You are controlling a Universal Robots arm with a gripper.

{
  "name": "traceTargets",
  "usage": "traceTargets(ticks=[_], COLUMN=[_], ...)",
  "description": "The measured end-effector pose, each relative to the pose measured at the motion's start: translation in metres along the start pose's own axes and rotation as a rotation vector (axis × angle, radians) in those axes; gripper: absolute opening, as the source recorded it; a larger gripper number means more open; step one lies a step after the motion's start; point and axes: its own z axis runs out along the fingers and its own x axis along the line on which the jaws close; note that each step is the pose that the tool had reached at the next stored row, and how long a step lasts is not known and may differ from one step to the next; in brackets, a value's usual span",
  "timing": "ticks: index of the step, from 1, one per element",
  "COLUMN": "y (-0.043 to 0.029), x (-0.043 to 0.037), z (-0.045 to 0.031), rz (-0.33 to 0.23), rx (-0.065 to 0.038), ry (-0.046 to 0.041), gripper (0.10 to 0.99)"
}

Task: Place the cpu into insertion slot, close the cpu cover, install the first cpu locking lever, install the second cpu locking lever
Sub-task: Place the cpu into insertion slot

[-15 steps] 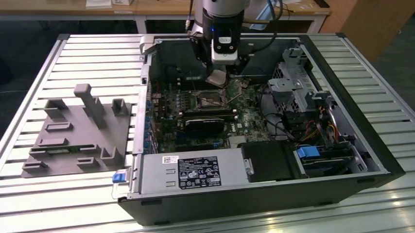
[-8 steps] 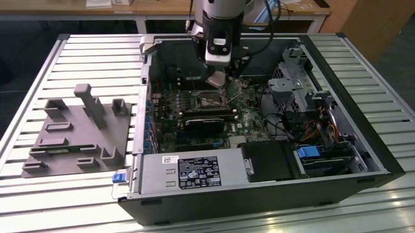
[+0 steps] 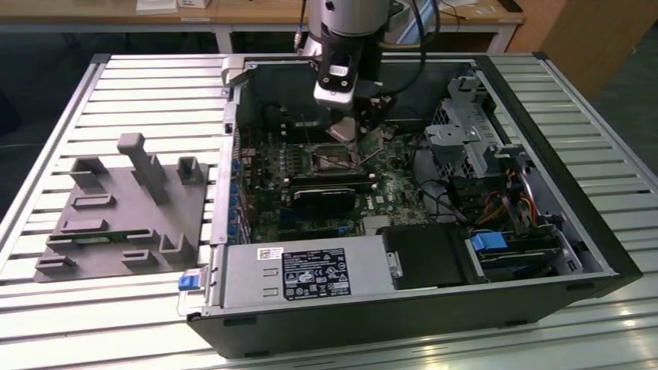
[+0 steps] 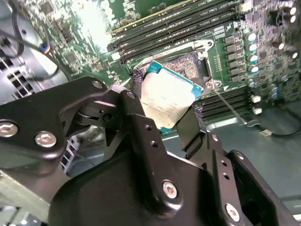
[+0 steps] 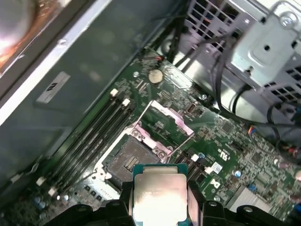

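Jig (image 3: 123, 208) on the desk (image 3: 62, 100) at the exterior view's left; rightward, inside the open case (image 3: 411, 308), gripper (image 4: 167, 99) clamped on the cpu (image 5: 160, 197) by its edges, just above the bare insertion slot (image 5: 128, 159), cpu cover (image 5: 170, 117) raised; cpu judged light, stiff, fragile, so edge hold suits.

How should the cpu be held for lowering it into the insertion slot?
By two opposite side edges, coming from above, as the gripper holds the cpu now. It is thin and flat, with its metal top toward the wrist, and an edge hold likely leaves the underside free to meet the open insertion slot.
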Motion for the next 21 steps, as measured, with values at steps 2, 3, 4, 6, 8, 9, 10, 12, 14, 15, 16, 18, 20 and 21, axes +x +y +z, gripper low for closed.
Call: traceTargets(ticks=[2, 3, 4, 6, 8, 9, 10, 12, 14, 15, 16, 18, 20, 21], y=[-0.0002, -0.0002, -0.0003, -0.0004, -0.0005, -0.0006, -0.0006, -0.0007, -0.0008, -0.0009, -0.0010, -0.0011, -0.0012, -0.0013], x=[0.0000, 0.0000, 0.0000, 0.0001, 0.0001, 0.0001, 0.0001, 0.0001, 0.0001, 0.0001, 0.0001, 0.0002, 0.0002, 0.0002], z=[0.0018, 0.0027, 0.0035, 0.0050, 0.0060, 0.0066, 0.0071, 0.0083, 0.0097, 0.0105, 0.0113, 0.0130, 0.0146, 0.0154], rz=[0.037, 0.055, 0.073, 0.109, 0.145, 0.164, 0.182, 0.218, 0.254, 0.271, 0.291, 0.327, 0.363, 0.381], rx=[0.000, 0.001, 0.001, 0.001, 0.002, 0.002, 0.002, 0.003, 0.003, 0.004, 0.004, 0.004, 0.005, 0.005], ry=[-0.0031, -0.0048, -0.0063, -0.0094, -0.0125, -0.0142, -0.0157, -0.0188, -0.0219, -0.0235, -0.0252, -0.0282, -0.0314, -0.0329], gripper=[0.541, 0.541, 0.541, 0.541, 0.541, 0.541, 0.541, 0.541, 0.541, 0.541, 0.541, 0.541, 0.541, 0.541])
